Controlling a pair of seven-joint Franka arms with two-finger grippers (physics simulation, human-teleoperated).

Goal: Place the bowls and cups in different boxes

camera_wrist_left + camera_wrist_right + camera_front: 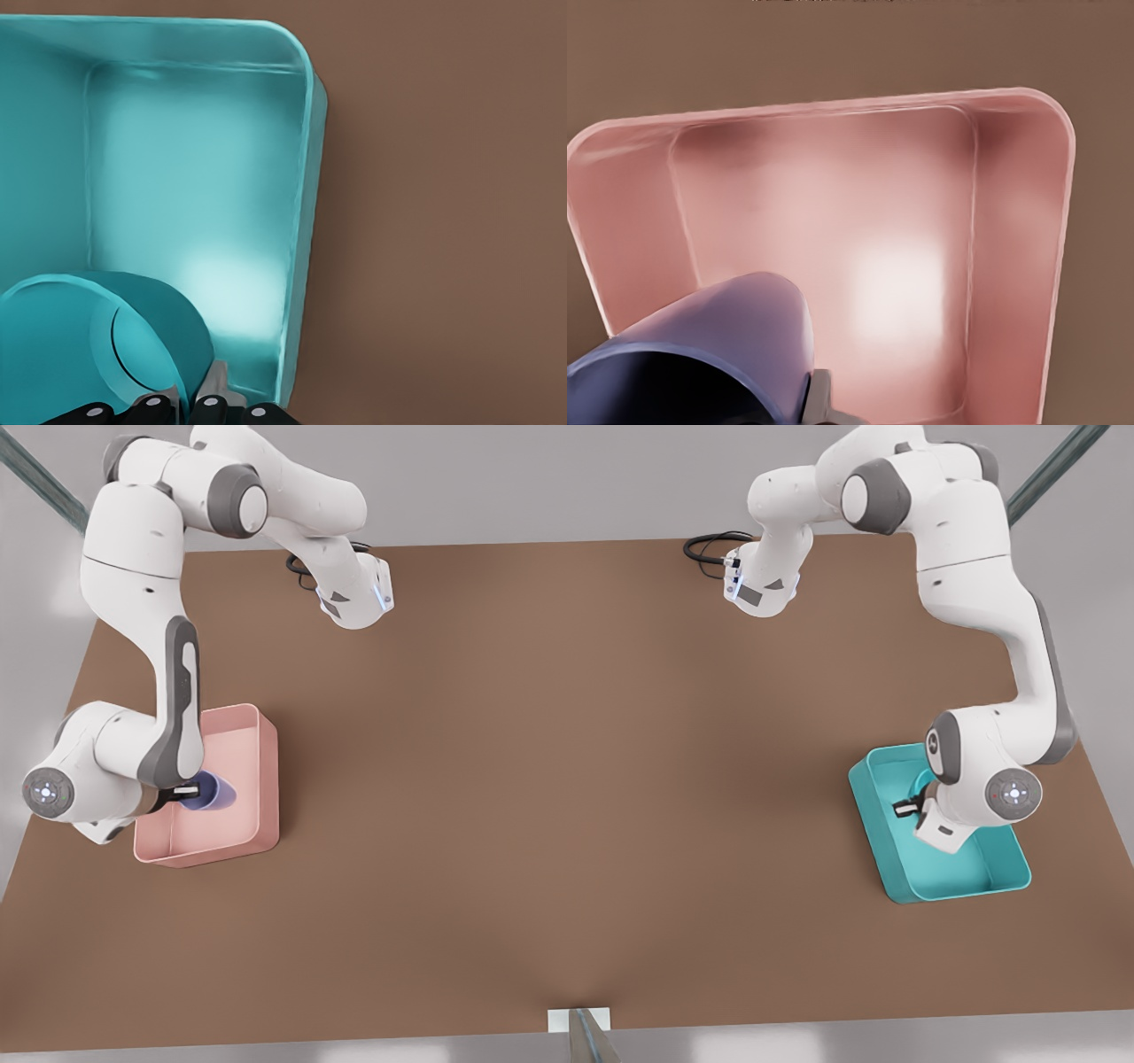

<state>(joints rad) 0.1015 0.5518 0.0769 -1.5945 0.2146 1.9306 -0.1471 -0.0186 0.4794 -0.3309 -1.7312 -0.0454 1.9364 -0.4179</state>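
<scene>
My left gripper (911,808) is at the front view's right, low over the teal box (961,890), shut on the rim of the small teal bowl (921,784). In the left wrist view the bowl (80,345) hangs tilted inside the teal box (301,177), its rim pinched between the fingers (208,394). At the front view's left my right gripper (183,790) is shut on the lavender-blue cup (213,791), held on its side within the pale pink box (257,779). The right wrist view has the cup (718,345) above the floor of the pink box (1010,221).
Both boxes rest on a wide brown table (567,779), one near each side edge. Black cables (709,545) lie at the back by the arm bases. A small white bracket (580,1020) sits at the table's front edge.
</scene>
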